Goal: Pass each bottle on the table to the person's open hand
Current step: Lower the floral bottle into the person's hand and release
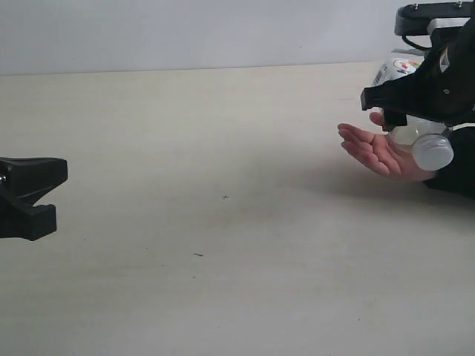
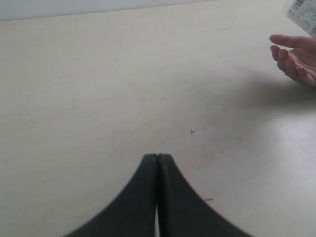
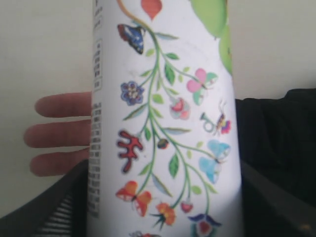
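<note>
The short bottle with the white floral label [image 3: 163,123] fills the right wrist view, and my right gripper [image 3: 163,217] is shut on it, one dark finger on each side. In the exterior view this bottle [image 1: 413,133] hangs tilted, white cap [image 1: 433,152] lowest, just over the person's open hand [image 1: 375,152] at the far right, held by the right gripper [image 1: 386,110]. I cannot tell whether it touches the palm. My left gripper [image 1: 41,200] is shut and empty high over the table [image 1: 223,237] at the left edge. The other bottles are out of view.
The person's dark sleeve [image 1: 456,174] rests on the table at the right edge. In the left wrist view the left gripper [image 2: 157,159] shows pressed tips, with the hand [image 2: 296,61] and a corner of the bottle [image 2: 303,12] far off. A small cross mark [image 1: 225,196] sits mid-table.
</note>
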{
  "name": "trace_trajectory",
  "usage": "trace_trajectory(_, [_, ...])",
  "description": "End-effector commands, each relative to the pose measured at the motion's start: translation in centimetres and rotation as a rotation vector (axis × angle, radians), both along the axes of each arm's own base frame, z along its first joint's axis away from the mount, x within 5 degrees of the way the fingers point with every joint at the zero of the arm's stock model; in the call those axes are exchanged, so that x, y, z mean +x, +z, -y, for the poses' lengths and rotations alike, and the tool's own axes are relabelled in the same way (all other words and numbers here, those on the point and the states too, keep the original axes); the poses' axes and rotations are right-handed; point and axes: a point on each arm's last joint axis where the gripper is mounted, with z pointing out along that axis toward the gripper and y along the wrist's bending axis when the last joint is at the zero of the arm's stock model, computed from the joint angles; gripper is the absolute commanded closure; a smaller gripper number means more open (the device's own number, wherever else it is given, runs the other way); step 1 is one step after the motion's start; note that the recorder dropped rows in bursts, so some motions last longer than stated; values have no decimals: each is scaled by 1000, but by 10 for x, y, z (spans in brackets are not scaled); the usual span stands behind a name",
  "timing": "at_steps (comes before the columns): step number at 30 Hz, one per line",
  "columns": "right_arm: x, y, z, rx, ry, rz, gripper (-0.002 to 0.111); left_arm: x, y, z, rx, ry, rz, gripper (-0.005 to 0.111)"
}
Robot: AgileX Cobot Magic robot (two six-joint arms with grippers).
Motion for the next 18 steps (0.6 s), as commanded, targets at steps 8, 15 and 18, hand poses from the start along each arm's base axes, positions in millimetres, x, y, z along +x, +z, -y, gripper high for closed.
trace_trajectory(8, [11,-36,-3,-87,144,-91,105,0,0,-1,-4,6,8,107])
trace_trajectory(15, [12,-39,-3,-84,146,-101,48,0,0,-1,-4,6,8,107])
trace_trajectory(18, [12,-38,-3,-83,147,-97,28,0,0,-1,-4,6,8,107])
